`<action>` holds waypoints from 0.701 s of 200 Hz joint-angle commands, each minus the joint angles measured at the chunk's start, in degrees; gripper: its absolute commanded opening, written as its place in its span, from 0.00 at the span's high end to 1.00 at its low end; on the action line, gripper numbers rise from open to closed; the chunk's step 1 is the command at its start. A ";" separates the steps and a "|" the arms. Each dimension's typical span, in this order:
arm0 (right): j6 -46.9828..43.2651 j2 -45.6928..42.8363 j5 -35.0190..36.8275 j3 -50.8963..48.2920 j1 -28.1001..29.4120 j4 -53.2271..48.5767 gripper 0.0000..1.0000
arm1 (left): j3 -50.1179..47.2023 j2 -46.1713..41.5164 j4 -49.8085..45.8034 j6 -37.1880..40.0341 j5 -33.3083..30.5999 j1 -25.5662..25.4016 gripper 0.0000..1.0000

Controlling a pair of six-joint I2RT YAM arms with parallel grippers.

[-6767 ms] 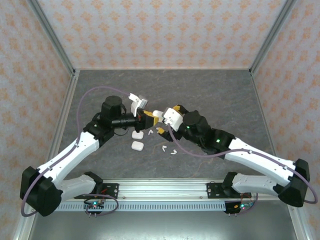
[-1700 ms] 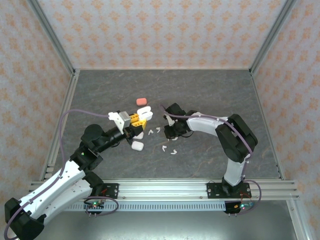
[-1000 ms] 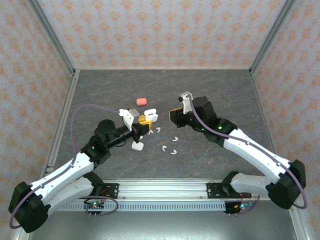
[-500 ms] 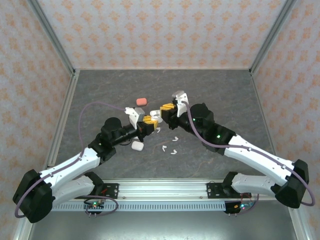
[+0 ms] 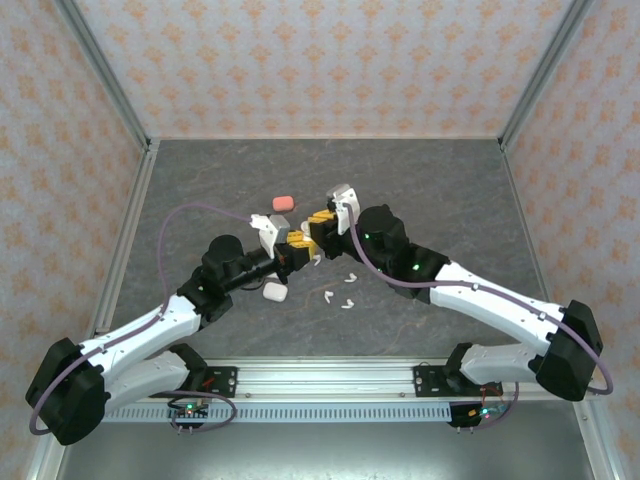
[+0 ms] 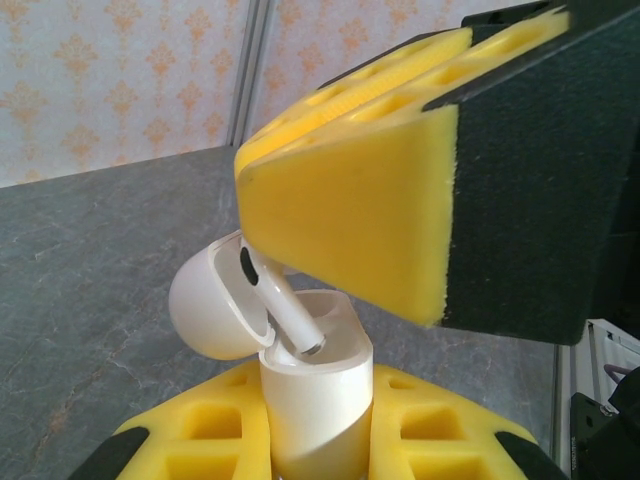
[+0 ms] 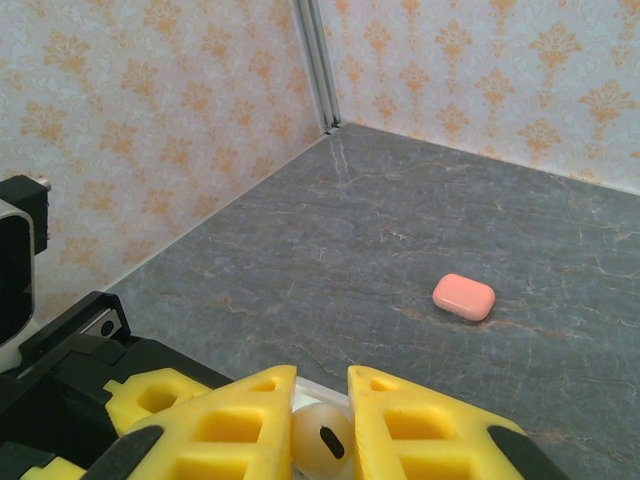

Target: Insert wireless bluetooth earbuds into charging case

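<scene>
My left gripper (image 5: pixel 296 247) is shut on a white charging case (image 6: pixel 318 395), held upright with its lid (image 6: pixel 205 310) swung open. The right gripper (image 5: pixel 321 222) hovers just above it, shut on a white earbud (image 6: pixel 287 312). The earbud's stem tip sits at the case's opening. In the right wrist view the earbud's round head (image 7: pixel 322 442) shows between the yellow fingers (image 7: pixel 240 420). Four more white earbuds (image 5: pixel 347 290) lie loose on the table below the grippers. A second white case (image 5: pixel 274 292) rests on the table near the left forearm.
A salmon-pink case (image 5: pixel 283 203) lies closed on the grey table behind the grippers, also as the pink case (image 7: pixel 464 297) in the right wrist view. Patterned walls and metal rails (image 5: pixel 116 250) enclose the table on three sides.
The right gripper has come in from the right and over the left gripper, bringing the earbud to the open case. The left gripper stayed at about the same height with the case.
</scene>
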 commanded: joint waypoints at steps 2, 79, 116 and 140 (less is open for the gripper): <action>0.17 0.49 -1.67 2.26 0.39 2.08 0.82 | 2.05 -0.01 3.52 -0.07 1.16 -0.60 1.00; 2.36 -1.13 -5.69 1.23 0.47 -1.82 0.81 | 2.06 -0.32 3.92 0.09 0.77 -0.59 1.00; 4.47 -1.66 -5.86 1.04 0.40 -2.63 0.76 | 1.77 -0.32 4.54 0.05 0.96 -0.59 1.00; 5.57 -3.43 -6.60 2.30 -0.01 -2.70 0.62 | 1.79 -0.48 4.60 0.30 1.31 -0.59 1.00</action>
